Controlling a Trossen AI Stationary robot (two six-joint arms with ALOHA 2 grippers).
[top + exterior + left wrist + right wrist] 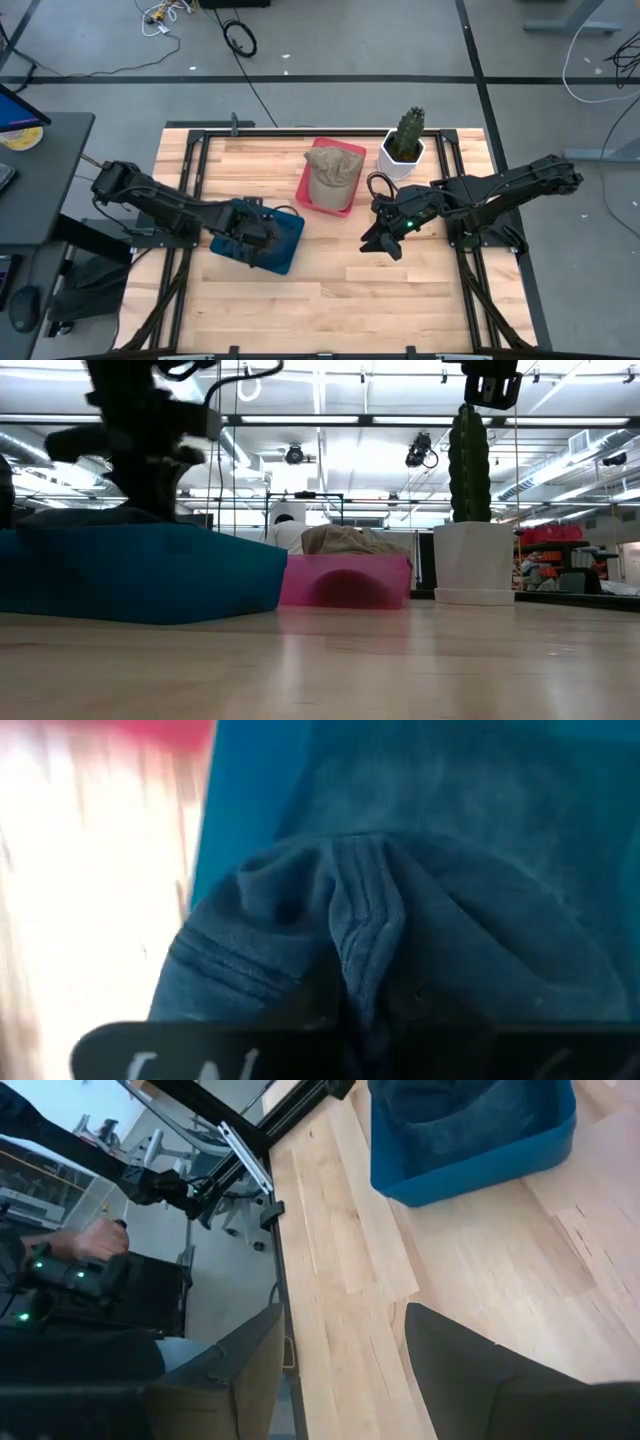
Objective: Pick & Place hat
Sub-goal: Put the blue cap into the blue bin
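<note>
A dark blue hat lies in the blue tray on the table's left half. My left gripper stands over that tray, pointing down, shut on the hat's cloth. A tan hat sits in the red tray near the far edge; in the low view it shows as a tan hat above the pink tray wall. My right gripper hovers open over bare wood right of centre and touches nothing; the right wrist view shows its fingers apart. My left gripper pinches a raised fold of the blue hat's cloth between its two fingers, coming from above and pointing down. The cloth puckers into ridges at the fingers. The rest of the hat lies in the blue tray; the gripper body hides the fingertips.
A cactus in a white pot stands at the far right, beside the red tray. Black frame rails run along the table's sides. A person's hand shows beyond the table's edge. Bare wood spreads across the near half.
</note>
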